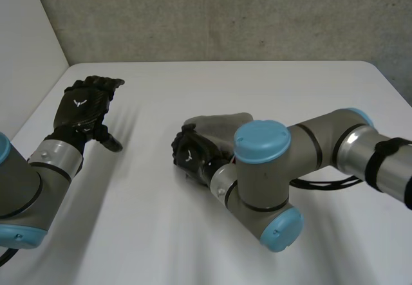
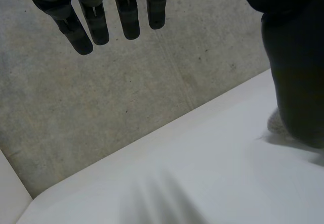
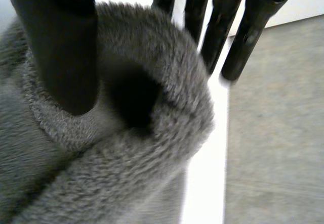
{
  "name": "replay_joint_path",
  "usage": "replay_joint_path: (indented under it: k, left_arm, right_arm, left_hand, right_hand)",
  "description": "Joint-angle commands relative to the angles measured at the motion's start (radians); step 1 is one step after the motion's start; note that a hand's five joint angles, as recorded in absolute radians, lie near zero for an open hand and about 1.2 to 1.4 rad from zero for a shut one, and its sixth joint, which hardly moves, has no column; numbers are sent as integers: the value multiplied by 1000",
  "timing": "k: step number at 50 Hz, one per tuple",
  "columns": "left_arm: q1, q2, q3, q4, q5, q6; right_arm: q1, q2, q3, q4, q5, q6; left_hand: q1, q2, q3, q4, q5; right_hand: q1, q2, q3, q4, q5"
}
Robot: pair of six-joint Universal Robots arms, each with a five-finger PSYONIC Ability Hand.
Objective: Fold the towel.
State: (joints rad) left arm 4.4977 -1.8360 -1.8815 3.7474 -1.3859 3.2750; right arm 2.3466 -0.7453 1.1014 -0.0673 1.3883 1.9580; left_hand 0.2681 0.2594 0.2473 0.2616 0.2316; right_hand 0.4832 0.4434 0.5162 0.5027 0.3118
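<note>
The towel (image 3: 152, 148), a grey, thick-piled cloth, lies bunched directly under the right hand (image 1: 192, 155), with a rolled fold rising between the thumb (image 3: 66, 52) and the fingers (image 3: 217, 37). The thumb presses into one side of this fold. The fingers reach down past its opposite side, slightly spread, with their tips beyond the cloth and over the table top. The fold is thus clamped between thumb and fingers. In the head view the towel forms a compact heap on the white table (image 1: 193, 233), near the table's middle, extending from the right hand's fingertips away toward the grey wall (image 1: 225, 15). The right arm (image 1: 270, 169) bends across the table behind the hand and covers the near part of the heap. The left hand (image 1: 84, 105) is well apart from the towel, over the table's left side, palm down. Its fingers are straight and lie side by side with narrow gaps, and the thumb stands out to one side. Nothing is between its thumb and fingers. The left arm (image 1: 26, 182) enters from the near left corner.
</note>
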Motion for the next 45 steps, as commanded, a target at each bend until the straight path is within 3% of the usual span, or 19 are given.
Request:
replay_joint_path:
  k: [1, 7, 12, 17, 26, 31, 36, 45]
  left_arm:
    - [-2, 1, 7, 0, 2, 0]
    - [-12, 6, 38, 0, -1, -6]
    - [-98, 3, 122, -20, -11, -12]
    - [-175, -8, 200, -73, -16, -23]
    - [-287, -131, 407, -236, -44, -109]
    - [-359, -310, 603, -383, -105, -132]
    - [-385, -441, 711, -463, -169, -136]
    - [-419, -583, 760, -494, -231, -126]
  right_arm:
    - [-10, -79, 37, -36, 132, 278]
    - [-52, -224, 120, -49, 130, 506]
    - [-136, -350, 198, -34, 129, 749]
    - [-191, -374, 224, -14, 132, 887]
    - [-268, -371, 222, 46, 94, 964]
    - [-290, -319, 198, 44, 32, 993]
    - [-294, -247, 152, 49, 26, 1032]
    - [-290, -114, 107, 60, 23, 1036]
  left_hand:
    - [-78, -69, -57, -72, -216]
    - [-78, -69, -57, -72, -216]
    - [-75, -66, -54, -69, -213]
    - [-75, -66, -54, -69, -213]
    - [-69, -61, -48, -63, -207]
    - [-66, -58, -46, -60, -204]
    - [-66, -58, -46, -60, -204]
    - [-72, -64, -51, -66, -210]
  right_hand:
    - [-309, -269, -342, -328, -312]
    - [-309, -269, -342, -328, -312]
    - [-309, -269, -342, -328, -312]
    - [-309, -269, -342, -328, -312]
    - [-309, -269, -342, -328, -312]
    - [-309, -269, -342, -328, -312]
    - [-309, -269, -342, -328, -312]
    - [-309, -269, -342, -328, -312]
